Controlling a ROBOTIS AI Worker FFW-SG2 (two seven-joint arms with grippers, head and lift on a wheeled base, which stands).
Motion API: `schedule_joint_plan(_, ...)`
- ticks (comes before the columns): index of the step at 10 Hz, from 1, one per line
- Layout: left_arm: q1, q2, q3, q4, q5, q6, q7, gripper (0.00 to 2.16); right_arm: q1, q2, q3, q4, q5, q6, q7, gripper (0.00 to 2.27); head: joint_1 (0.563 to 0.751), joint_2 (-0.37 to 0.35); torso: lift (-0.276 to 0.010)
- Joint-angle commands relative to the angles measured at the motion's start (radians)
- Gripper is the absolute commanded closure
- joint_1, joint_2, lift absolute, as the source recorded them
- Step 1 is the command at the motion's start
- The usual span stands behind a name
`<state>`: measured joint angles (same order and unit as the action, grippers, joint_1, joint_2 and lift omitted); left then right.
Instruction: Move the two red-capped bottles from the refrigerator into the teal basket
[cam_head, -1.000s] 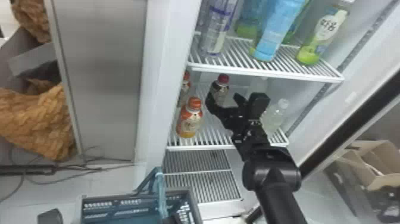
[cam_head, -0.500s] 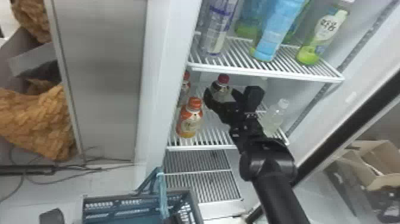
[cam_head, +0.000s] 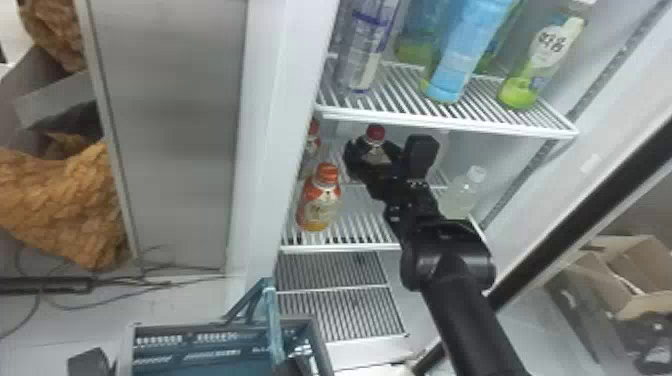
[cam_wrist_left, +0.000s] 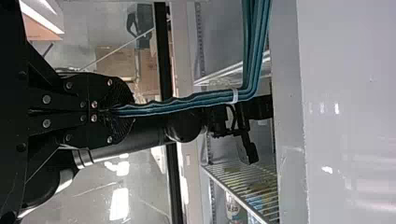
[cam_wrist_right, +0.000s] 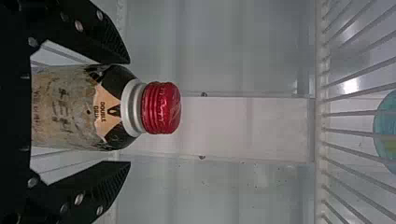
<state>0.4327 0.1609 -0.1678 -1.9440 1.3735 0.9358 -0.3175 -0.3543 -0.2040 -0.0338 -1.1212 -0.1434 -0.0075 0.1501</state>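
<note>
Running the right arm from my station. In the head view its end effector (cam_head: 386, 152) is inside the refrigerator (cam_head: 280, 90), at the lower shelf (cam_head: 370, 227). The two fingers stand spread, one each side of a dark bottle with a red cap (cam_head: 375, 133). Right wrist view agrees: bottle upright between the fingers, cap beyond the tips, a visible gap to one finger. Not pinched; whether the other finger touches, I can't tell.

Left of the end effector and nearer the shelf's front edge: a bottle with an orange-red cap (cam_head: 320, 200), upright. Farther left, by the side wall, another orange-red cap (cam_head: 313, 129), its bottle partly hidden. Right of the end effector, a clear bottle (cam_head: 465, 192). Above it, the upper shelf (cam_head: 450, 117) with taller bottles (cam_head: 465, 50).

Well below and left of it, the teal basket (cam_head: 200, 370), handle (cam_head: 272, 325) raised. My left end effector (cam_head: 296, 367) is at that handle; in the left wrist view its fingers are pressed together, pinching the teal handle.
</note>
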Motion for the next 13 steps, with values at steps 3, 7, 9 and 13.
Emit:
schedule_joint_plan(3, -0.003, 0.002, -0.004, 0.001, 0.000, -0.003, -0.002, 1.14, 0.003, -0.002, 0.020, -0.019, 0.002, 0.002, 0.000, 0.84, 0.695, -0.350, -0.228)
schedule_joint_plan(7, -0.003, 0.005, -0.008, 0.001, 0.006, -0.006, -0.002, 1.14, 0.087, -0.003, -0.012, -0.151, -0.012, -0.007, 0.000, 0.84, 0.695, -0.350, -0.228)
schedule_joint_plan(9, 0.002, 0.005, -0.008, 0.001, 0.008, -0.008, -0.002, 1.14, 0.195, 0.018, -0.080, -0.286, -0.022, 0.017, 0.002, 0.84, 0.695, -0.350, -0.228)
schedule_joint_plan(13, 0.004, 0.005, -0.006, 0.001, 0.008, -0.008, -0.002, 1.14, 0.349, 0.021, -0.096, -0.507, -0.088, 0.064, 0.006, 0.84, 0.695, -0.350, -0.228)
